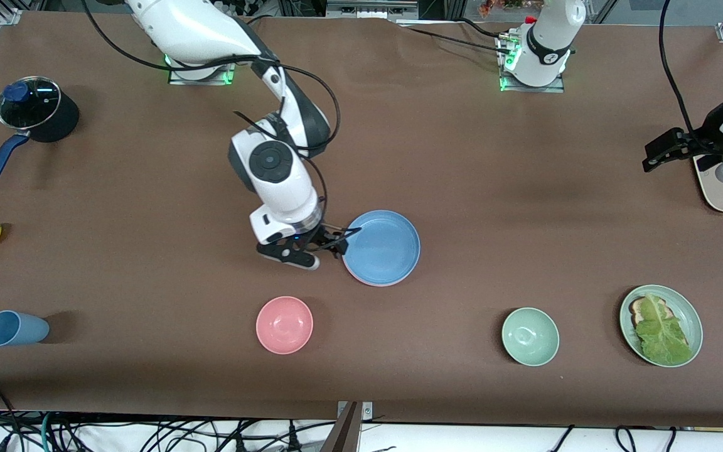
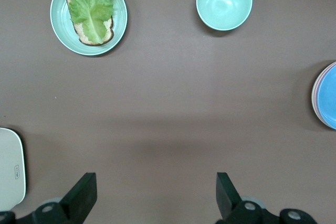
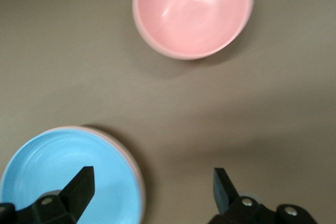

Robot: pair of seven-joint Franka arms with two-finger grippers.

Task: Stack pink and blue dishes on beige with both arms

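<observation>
Blue plate (image 1: 385,246) lies mid-table on top of the pink plate (image 1: 361,279); only a thin pink rim shows under its edge, and in the left wrist view a paler rim shows beneath that, colour hard to tell. Right gripper (image 1: 330,242) sits at the stack's edge toward the right arm's end of the table, jaws spread wide, one finger (image 3: 79,187) over the blue plate's rim, grasping nothing. Pink bowl (image 1: 284,324) lies nearer the front camera, apart from the stack, bare table (image 1: 462,188) between. Green bowl (image 1: 530,336) and the green plate with lettuce (image 1: 661,325) lie toward the left arm's end. Left gripper (image 2: 155,195) waits raised over open table there, jaws open, empty.
</observation>
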